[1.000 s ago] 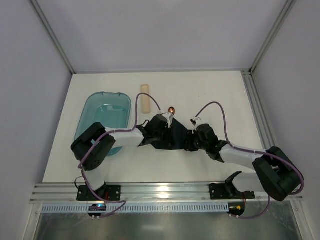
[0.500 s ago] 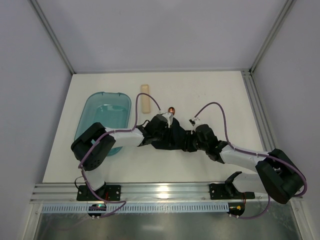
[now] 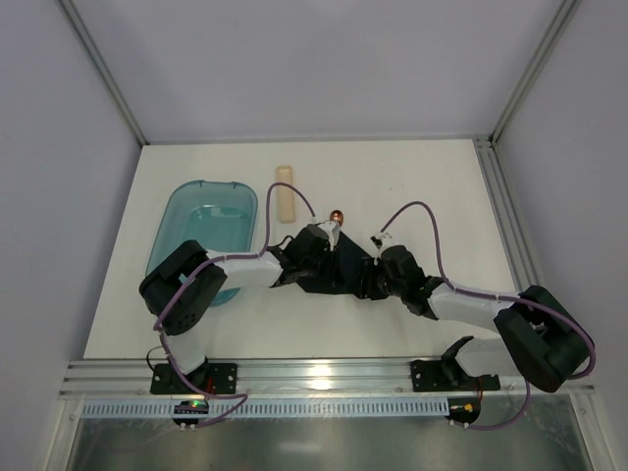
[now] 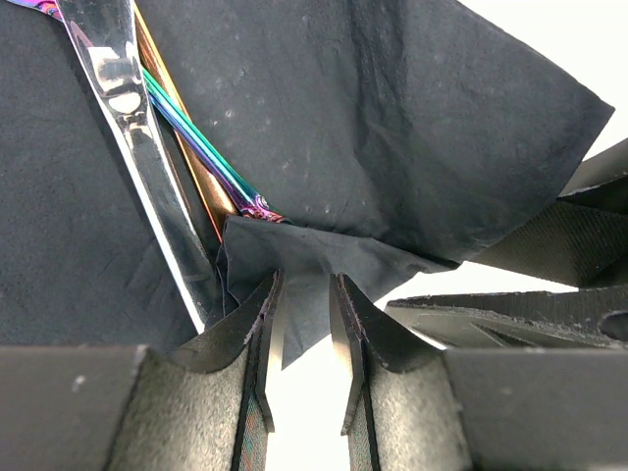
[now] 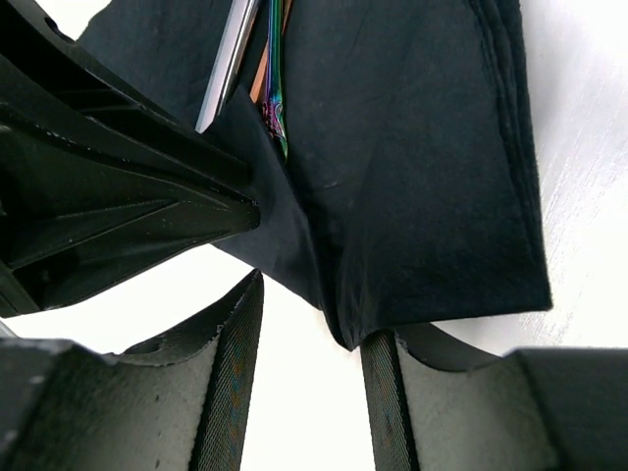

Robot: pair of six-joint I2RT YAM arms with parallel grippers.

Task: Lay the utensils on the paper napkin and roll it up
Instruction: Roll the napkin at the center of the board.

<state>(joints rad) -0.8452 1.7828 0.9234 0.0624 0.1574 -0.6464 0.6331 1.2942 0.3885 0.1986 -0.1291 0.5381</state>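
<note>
The dark navy paper napkin (image 3: 341,273) lies at the table's middle between both grippers. Slim shiny utensils (image 4: 147,118), copper and iridescent, lie on it; a copper spoon bowl (image 3: 337,216) sticks out past its far edge. My left gripper (image 4: 304,294) is slightly open, with a folded napkin corner (image 4: 294,275) lying between its fingertips. In the top view it (image 3: 324,255) is over the napkin's left part. My right gripper (image 5: 316,309) is open at the napkin's (image 5: 412,177) near edge, whose fold touches its right fingertip (image 5: 381,343). The utensil handles (image 5: 270,69) show there too.
A translucent teal tub (image 3: 201,235) stands at the left. A beige bar (image 3: 284,193) lies behind the napkin. Metal frame rails run along the right edge (image 3: 500,196) and the near edge (image 3: 324,378).
My right arm has crept a little to the left, toward the napkin. The left arm and the utensils have not visibly moved.
</note>
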